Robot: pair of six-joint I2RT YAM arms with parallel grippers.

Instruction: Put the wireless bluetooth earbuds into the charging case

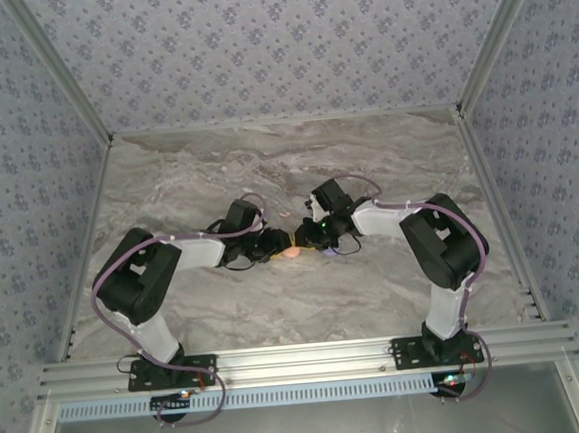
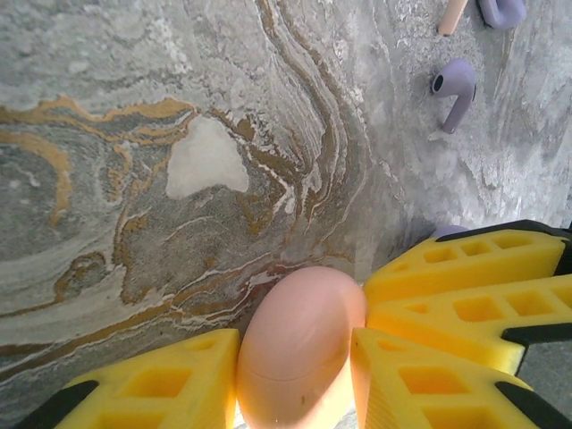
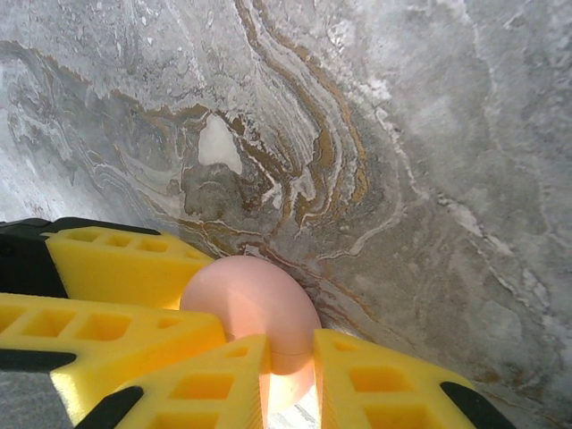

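A salmon-pink charging case [image 2: 299,344] stands on edge on the marble table, lid down, with a seam line showing. My left gripper [image 2: 295,353] is part open around it, one yellow finger on each side. My right gripper [image 3: 290,344] is shut on the same case [image 3: 255,304] from the opposite side. In the top view the two grippers [image 1: 275,246] [image 1: 310,241] meet over the case [image 1: 290,253] at mid-table. A purple earbud [image 2: 454,89] lies loose on the table beyond the case. A second purple earbud [image 2: 500,11] and a pale pink stem [image 2: 451,16] are cut off by the frame's top edge.
The right gripper's yellow fingers [image 2: 465,286] crowd the case from the right in the left wrist view. A sliver of something purple [image 2: 445,231] peeks out just behind them. Patterned walls and metal rails [image 1: 493,190] bound the marble tabletop [image 1: 265,158].
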